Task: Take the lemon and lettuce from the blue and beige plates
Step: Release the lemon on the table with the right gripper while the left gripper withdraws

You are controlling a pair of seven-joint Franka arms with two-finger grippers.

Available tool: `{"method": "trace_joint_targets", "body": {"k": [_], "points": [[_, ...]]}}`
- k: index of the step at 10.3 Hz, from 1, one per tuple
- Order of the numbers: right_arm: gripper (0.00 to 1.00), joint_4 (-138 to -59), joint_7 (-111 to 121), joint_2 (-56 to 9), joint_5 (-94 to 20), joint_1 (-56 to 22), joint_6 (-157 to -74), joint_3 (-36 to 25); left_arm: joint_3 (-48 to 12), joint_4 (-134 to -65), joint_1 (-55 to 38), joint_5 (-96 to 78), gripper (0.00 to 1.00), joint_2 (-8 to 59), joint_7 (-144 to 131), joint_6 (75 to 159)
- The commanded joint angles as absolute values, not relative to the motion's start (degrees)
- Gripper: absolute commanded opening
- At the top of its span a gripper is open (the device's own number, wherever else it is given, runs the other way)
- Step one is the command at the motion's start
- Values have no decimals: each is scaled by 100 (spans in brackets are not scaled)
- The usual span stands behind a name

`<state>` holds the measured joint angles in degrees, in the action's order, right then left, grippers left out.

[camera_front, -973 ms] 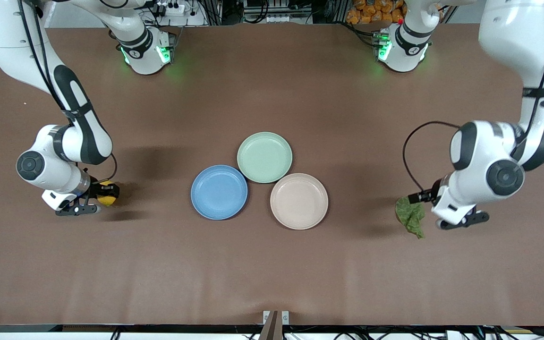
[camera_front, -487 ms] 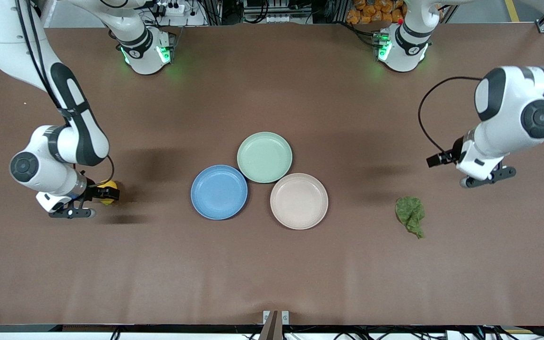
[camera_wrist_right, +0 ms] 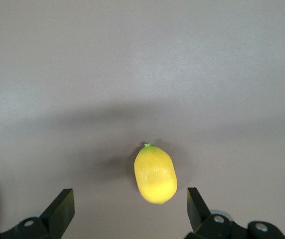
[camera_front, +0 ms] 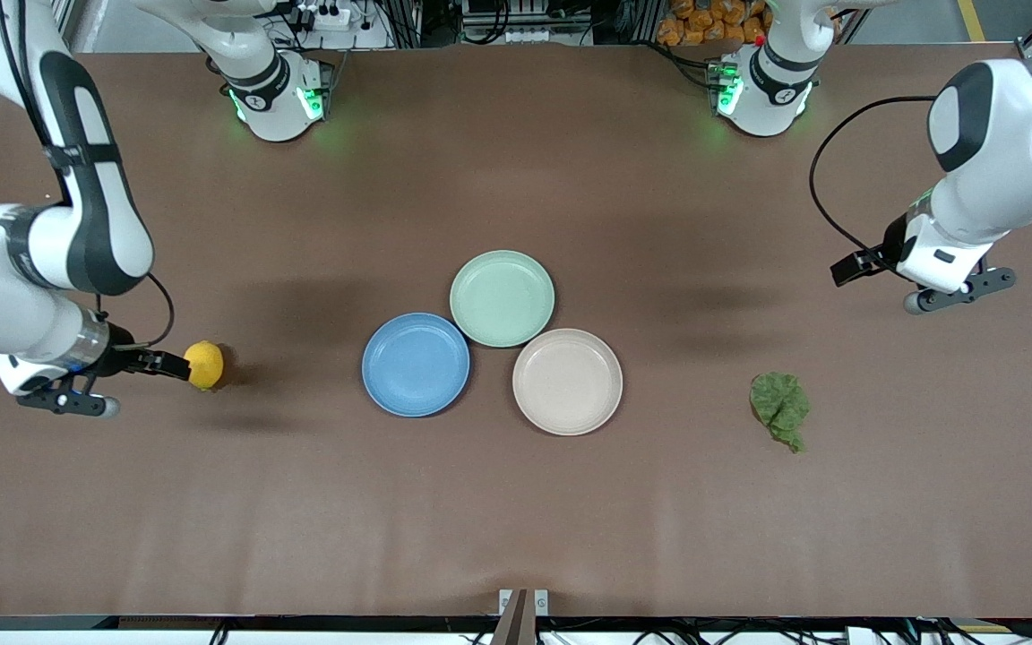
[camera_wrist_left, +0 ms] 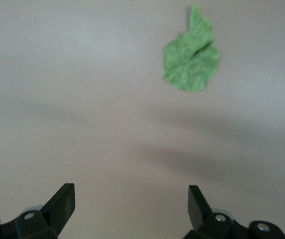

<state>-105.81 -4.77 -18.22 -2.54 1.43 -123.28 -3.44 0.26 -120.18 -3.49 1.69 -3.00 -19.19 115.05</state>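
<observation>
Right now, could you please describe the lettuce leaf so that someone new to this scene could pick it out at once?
Start from the three plates clustered mid-table and take the beige plate. From it, go toward the left arm's end of the brown table: the lettuce lies there alone, flat on the bare surface. It is the only dark green, wrinkled, ragged-edged thing; the other green item is a smooth round mint plate.

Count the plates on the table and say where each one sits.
3. The green plate lies farthest from the front camera; the blue plate is nearer, toward the right arm's end; the beige plate is nearest, toward the left arm's end. None looks hidden.
</observation>
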Motion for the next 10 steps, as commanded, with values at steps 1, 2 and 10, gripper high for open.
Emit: {"method": "trace_joint_targets", "body": {"k": [1,2,10], "points": [[100,-10863,-686,-1057,-343,219,-11746,-264,-192,-11349,-343,228,100,-308,-1802,11426],[100,-10828,-625,-872,-308,228,-11499,-264,-237,-11051,-343,350,100,-316,-1723,11400],[100,-9547,-650,-255,113,290,-9626,-229,-606,-8905,-369,9,100,-308,-774,8703]]}}
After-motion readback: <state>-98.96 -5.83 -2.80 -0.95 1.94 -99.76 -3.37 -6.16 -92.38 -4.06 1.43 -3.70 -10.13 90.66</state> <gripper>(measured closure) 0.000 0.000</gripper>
